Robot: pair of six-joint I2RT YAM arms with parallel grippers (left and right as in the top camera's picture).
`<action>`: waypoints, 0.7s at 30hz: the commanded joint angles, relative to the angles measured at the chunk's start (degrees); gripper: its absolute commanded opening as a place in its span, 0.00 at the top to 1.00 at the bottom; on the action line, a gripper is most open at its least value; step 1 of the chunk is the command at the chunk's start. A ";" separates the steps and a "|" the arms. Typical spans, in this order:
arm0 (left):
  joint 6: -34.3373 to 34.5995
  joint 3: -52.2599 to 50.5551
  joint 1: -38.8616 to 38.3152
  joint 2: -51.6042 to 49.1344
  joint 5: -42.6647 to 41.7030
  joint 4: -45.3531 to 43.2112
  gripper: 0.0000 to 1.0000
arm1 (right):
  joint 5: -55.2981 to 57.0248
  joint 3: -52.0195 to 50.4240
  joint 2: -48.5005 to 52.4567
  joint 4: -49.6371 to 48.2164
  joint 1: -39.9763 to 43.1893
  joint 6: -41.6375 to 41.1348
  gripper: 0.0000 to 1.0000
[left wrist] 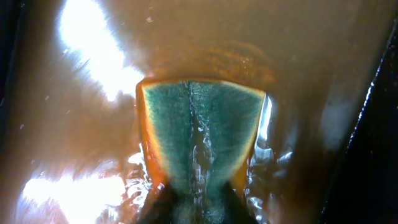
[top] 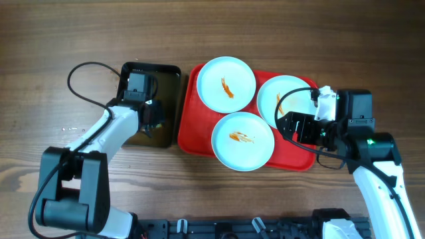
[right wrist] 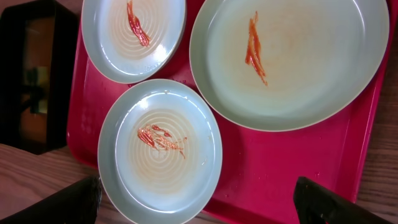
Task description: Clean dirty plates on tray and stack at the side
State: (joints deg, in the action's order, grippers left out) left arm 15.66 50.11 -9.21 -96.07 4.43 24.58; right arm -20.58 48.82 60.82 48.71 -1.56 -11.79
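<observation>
Three white plates lie on the red tray [top: 190, 129], each with an orange sauce smear: one at the back [top: 226, 83], one at the right [top: 282, 98], one at the front [top: 243, 140]. My right gripper [top: 297, 126] is open and empty, hovering over the tray's right side and covering part of the right plate. In the right wrist view its fingers [right wrist: 199, 202] straddle the front plate [right wrist: 160, 149] and bare tray [right wrist: 280, 168]. My left gripper [top: 152, 119] is down in the black tray [top: 167, 73], shut on a green sponge [left wrist: 202, 130] lying in brownish water.
The black tray stands directly left of the red tray, its dark wall [left wrist: 380, 118] close to the sponge. Bare wooden table [top: 319, 40] surrounds both trays. A black cable [top: 80, 76] loops over the table at the left arm.
</observation>
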 commanded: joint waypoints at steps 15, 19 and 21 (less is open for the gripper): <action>0.24 -2.43 0.33 10.01 -5.27 0.63 0.96 | -4.02 1.16 7.76 -0.20 0.13 -0.37 0.17; 0.26 -2.43 0.31 16.11 -9.07 3.61 0.96 | -5.66 1.16 14.01 0.24 0.04 -0.28 0.28; 0.26 -2.43 0.31 16.57 -9.79 4.96 0.96 | -5.64 1.05 17.62 0.22 -0.90 -0.28 0.39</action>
State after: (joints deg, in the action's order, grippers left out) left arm 15.79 47.72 -8.88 -80.60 -2.61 28.49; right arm -24.62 48.86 75.02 48.84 -1.63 -12.27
